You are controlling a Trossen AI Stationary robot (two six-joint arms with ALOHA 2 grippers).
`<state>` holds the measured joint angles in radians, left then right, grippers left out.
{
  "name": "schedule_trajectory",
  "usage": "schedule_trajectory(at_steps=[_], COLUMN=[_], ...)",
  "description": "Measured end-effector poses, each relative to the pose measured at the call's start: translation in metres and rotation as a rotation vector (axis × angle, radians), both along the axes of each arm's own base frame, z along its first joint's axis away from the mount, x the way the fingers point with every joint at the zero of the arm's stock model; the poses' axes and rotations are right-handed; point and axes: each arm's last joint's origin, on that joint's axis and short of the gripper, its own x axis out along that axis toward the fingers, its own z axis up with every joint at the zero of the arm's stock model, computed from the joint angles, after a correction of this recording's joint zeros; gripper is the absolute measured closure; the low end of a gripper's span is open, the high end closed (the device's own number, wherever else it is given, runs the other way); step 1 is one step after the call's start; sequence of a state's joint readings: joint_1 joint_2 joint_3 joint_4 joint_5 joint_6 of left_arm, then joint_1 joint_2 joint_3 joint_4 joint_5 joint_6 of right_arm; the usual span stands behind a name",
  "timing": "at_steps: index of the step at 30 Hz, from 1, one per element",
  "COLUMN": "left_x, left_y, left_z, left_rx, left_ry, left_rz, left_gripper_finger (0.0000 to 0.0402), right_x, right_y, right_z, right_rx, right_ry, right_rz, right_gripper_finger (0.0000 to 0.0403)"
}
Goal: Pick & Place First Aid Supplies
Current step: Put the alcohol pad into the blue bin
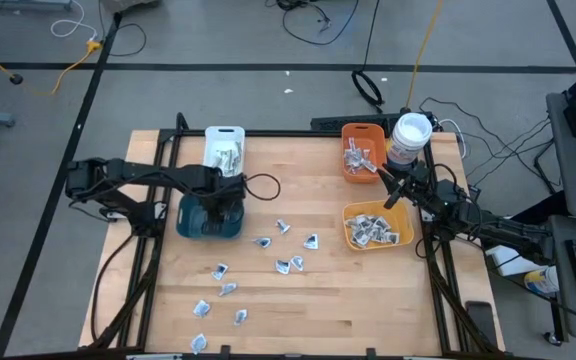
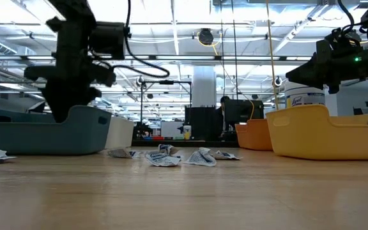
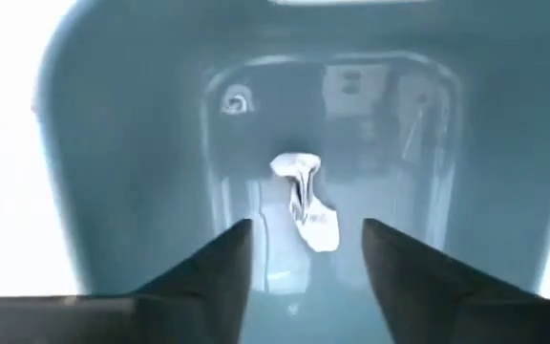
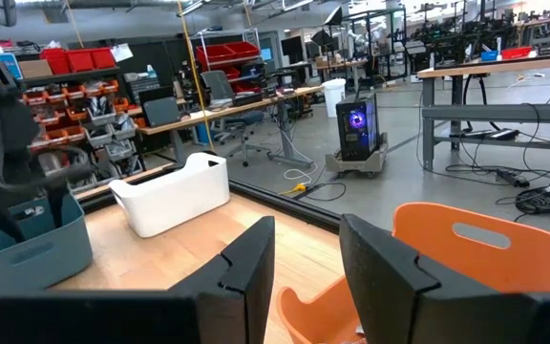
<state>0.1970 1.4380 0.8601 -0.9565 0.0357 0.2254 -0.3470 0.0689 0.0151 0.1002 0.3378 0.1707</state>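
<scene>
My left gripper (image 1: 222,196) points down into the teal bin (image 1: 196,226) at the table's left. Its fingers stand open in the left wrist view (image 3: 306,272). One crumpled white packet (image 3: 306,204) shows beyond and between the fingertips, over the bin's floor and apart from both fingers. Several more first aid packets (image 1: 268,262) lie scattered flat on the wooden table, right of and nearer than the bin. My right gripper (image 4: 306,256) waits open and level above the table's right side, between the orange bin (image 1: 362,152) and the yellow bin (image 1: 376,226), with nothing between its fingers.
A white bin (image 1: 224,150) with packets stands beyond the teal bin. The orange and yellow bins also hold packets. A round white-lidded tub (image 1: 409,138) stands at the far right. Bare wood lies in the table's middle and near its front edge.
</scene>
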Motion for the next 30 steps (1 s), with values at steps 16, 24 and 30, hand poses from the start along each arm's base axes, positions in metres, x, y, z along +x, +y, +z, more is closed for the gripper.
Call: schedule_trajectory(at_steps=[16, 24, 30], left_x=[0.050, 0.104, 0.154], left_y=[-0.013, -0.029, -0.043], left_z=[0.070, 0.064, 0.058], left_rx=[-0.021, -0.028, -0.032], left_ry=[-0.066, -0.049, -0.075], left_rz=[0.014, 0.003, -0.016], left_gripper_finger=[0.0127, 0.0124, 0.0123], right_x=[0.000, 0.000, 0.000], right_y=[0.000, 0.000, 0.000], right_z=[0.000, 0.000, 0.000], right_rx=[0.000, 0.000, 0.000], right_ry=[0.000, 0.000, 0.000], right_rz=[0.000, 0.000, 0.000], right_gripper_finger=[0.0286, 0.0287, 0.0287])
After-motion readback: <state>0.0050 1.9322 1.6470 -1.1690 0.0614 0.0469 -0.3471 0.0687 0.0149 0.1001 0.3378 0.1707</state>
